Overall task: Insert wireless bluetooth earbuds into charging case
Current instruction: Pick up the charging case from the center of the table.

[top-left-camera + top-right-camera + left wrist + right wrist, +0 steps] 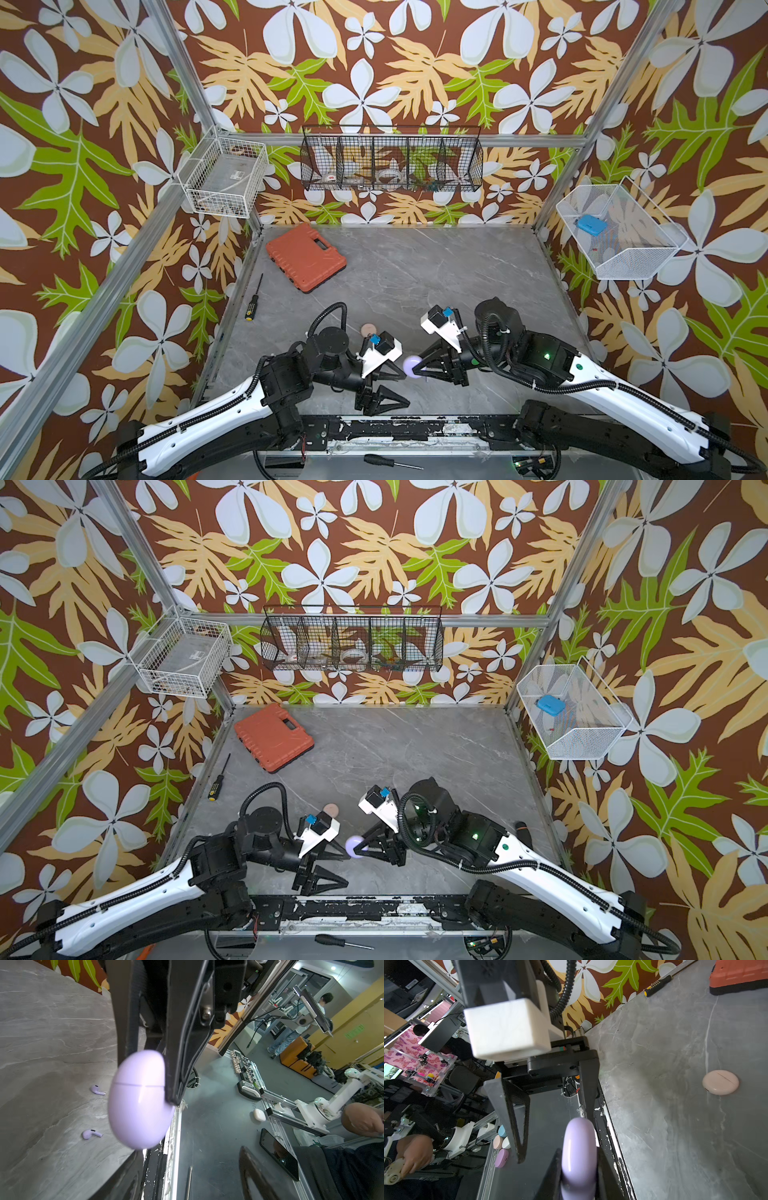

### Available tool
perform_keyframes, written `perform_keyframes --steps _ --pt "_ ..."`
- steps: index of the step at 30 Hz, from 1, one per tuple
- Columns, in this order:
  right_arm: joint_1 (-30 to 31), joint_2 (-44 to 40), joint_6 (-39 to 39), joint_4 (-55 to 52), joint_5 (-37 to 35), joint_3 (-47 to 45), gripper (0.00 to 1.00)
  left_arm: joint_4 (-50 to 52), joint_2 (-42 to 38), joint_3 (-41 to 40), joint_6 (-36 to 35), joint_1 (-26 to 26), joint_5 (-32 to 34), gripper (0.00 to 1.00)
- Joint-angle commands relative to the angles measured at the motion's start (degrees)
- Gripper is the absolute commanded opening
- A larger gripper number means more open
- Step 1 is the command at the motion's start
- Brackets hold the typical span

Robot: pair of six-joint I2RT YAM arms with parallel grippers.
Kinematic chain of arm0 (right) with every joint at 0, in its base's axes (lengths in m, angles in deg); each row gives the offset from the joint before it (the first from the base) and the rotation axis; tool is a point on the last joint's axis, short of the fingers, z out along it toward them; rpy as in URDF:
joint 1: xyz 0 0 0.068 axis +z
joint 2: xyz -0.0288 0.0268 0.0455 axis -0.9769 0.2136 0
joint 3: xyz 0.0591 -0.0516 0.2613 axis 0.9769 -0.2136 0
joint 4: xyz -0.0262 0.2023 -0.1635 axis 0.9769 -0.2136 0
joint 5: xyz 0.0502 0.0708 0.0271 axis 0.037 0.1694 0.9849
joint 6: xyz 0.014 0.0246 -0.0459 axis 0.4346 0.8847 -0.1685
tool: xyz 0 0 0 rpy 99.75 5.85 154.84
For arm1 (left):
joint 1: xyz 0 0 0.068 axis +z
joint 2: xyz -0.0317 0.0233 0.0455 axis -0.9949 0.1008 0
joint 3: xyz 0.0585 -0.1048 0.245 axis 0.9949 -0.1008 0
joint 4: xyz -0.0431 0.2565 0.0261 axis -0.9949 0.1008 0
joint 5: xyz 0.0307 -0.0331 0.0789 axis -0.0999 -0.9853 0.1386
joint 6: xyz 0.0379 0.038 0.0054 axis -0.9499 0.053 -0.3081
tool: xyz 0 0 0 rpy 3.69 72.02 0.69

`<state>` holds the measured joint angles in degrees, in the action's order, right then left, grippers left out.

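Status in both top views: right gripper [417, 368] clamps round glossy lavender plastic charging case [409, 365], lid closed; left gripper [406, 390] spread wide beside it | left wrist: two lavender stemmed plastic earbuds [97, 1091] on grey marbled tabletop [52, 1032] near case | right wrist: that case pinched; I judge nothing inserted yet.

Counted in the flower-papered robot cell: two round charging cases, one lavender case [409, 365] and one pale pink case [720, 1082]; two lavender earbuds [97, 1090] [92, 1134], seen by the left wrist camera; two screwdrivers [254, 298] [384, 460]; one orange tool case [305, 257]; three wire baskets [216, 199] [390, 129] [623, 266], two white and one black
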<state>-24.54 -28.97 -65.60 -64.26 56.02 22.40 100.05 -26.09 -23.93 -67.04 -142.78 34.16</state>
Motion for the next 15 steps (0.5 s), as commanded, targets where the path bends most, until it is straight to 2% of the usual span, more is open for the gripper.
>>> perform_keyframes --steps 1,15 --pt "0.7 0.4 -0.4 1.8 1.3 0.1 0.00 -3.8 0.4 0.4 0.6 0.2 -2.4 0.70" --pt "1.3 1.8 -0.3 1.7 2.4 0.0 0.00 -2.7 4.5 1.7 -1.0 0.7 -5.2 0.53"
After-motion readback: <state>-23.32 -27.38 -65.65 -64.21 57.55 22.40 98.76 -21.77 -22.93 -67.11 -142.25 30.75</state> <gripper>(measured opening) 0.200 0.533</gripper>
